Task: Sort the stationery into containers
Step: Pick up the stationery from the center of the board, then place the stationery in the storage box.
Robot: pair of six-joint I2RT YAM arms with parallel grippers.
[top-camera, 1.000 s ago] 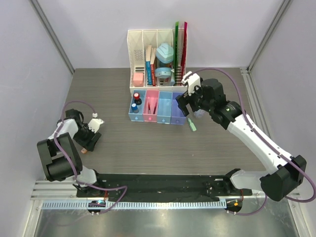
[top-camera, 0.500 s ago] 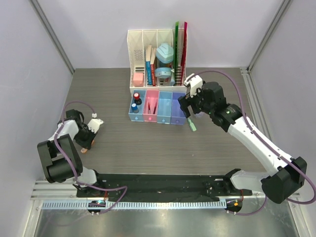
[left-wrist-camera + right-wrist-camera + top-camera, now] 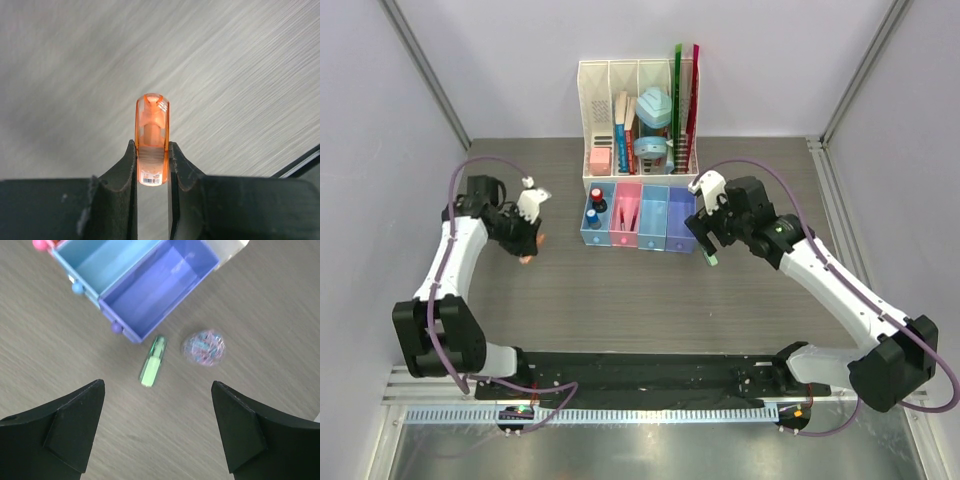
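Observation:
My left gripper (image 3: 527, 246) is shut on a stubby orange piece (image 3: 152, 131), which it holds above the table left of the bins; the piece also shows in the top view (image 3: 527, 258). My right gripper (image 3: 157, 384) is open above a stubby green piece (image 3: 152, 362) lying on the table by the purple bin (image 3: 155, 285). A clear lilac disc (image 3: 204, 347) lies right of the green piece. The joined row runs blue bin (image 3: 584, 236), pink bin (image 3: 625, 238), light blue bin (image 3: 653, 214), purple bin (image 3: 678, 214). Red- and blue-capped cylinders (image 3: 595, 198) sit in the blue bin and dark-red pens (image 3: 626, 212) in the pink one.
A tall white slotted organiser (image 3: 592, 100) with rulers, books and teal items stands right behind the bins. Grey walls close in the table on the left, right and back. The arms' bases stand on a black strip (image 3: 650, 370) at the near edge.
My left gripper has risen from the table's left side with the orange piece and swung up and right toward the bins. My right gripper has shifted slightly nearer, over the green piece.

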